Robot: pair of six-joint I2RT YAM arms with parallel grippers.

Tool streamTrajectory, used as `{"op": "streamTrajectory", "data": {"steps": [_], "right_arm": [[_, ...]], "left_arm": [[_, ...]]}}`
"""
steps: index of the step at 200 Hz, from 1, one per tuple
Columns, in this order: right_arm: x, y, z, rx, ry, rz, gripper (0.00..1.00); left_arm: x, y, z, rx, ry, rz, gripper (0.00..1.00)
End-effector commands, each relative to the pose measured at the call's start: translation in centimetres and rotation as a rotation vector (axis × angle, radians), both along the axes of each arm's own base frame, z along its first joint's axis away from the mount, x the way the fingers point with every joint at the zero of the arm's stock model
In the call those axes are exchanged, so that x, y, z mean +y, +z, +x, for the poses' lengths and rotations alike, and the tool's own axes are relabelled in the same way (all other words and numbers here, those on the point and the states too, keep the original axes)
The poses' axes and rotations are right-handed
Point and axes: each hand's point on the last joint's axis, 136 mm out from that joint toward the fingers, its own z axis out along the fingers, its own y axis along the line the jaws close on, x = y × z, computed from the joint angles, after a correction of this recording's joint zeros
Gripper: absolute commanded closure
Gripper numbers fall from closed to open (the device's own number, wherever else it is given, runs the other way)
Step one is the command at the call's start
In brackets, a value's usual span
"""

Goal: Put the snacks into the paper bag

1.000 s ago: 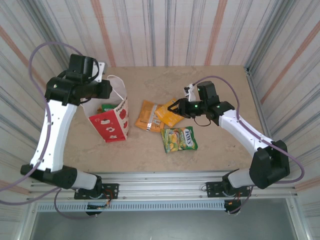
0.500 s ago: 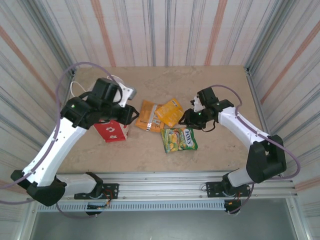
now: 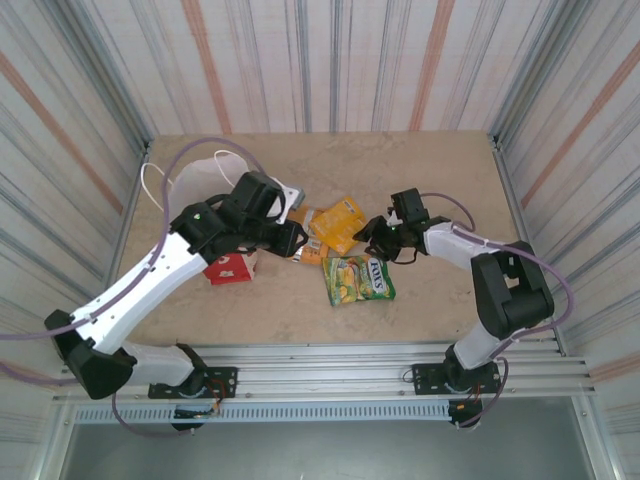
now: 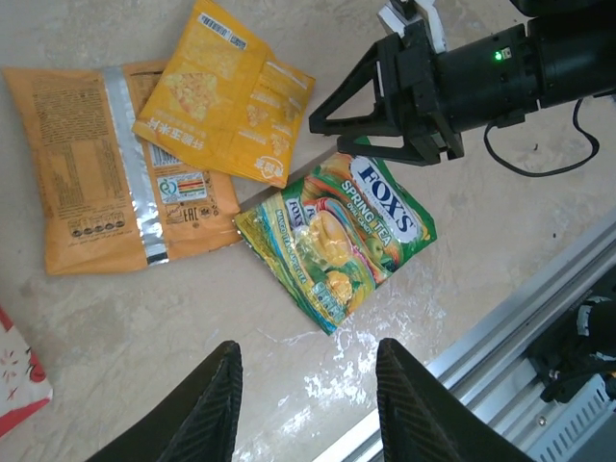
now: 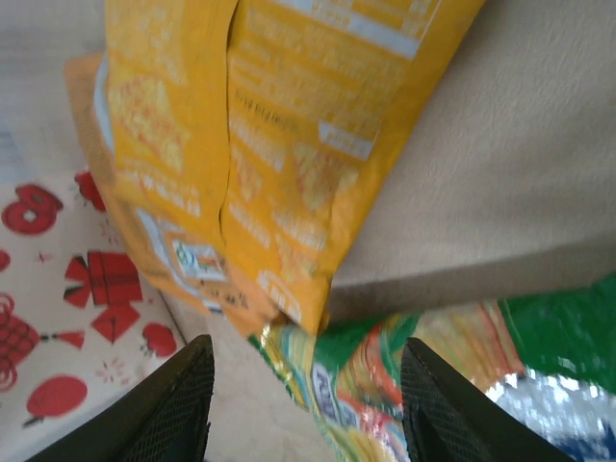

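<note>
Top external view: the white-and-red paper bag [image 3: 203, 185] stands upright well left of the green packet [image 3: 360, 278], its mouth partly screened by the left arm, so its contents cannot be told. Three snacks lie on the table [image 3: 430, 170] outside it: the green packet, a yellow packet [image 3: 338, 222] just behind it, and an orange packet [image 4: 96, 164] beside its left corner. The left gripper [image 4: 308, 351] hangs spread and empty left of the green packet. The right gripper [image 5: 300, 375], fingers apart and pinching nothing, sits just behind it.

The table [image 3: 430, 170] is viewed from high overhead; the yellow packet [image 4: 226, 96] and green packet [image 4: 337, 236] are shared by both closer wrist views.
</note>
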Motion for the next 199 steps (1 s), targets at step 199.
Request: {"op": "streamTrajectory", "data": {"steps": [199], "right_arm": [[1.9, -4.3, 3.7, -0.045, -0.207, 0.050, 0.84]], "left_arm": [[-1.5, -2.7, 2.9, -0.009, 0.063, 0.053, 0.55]]}}
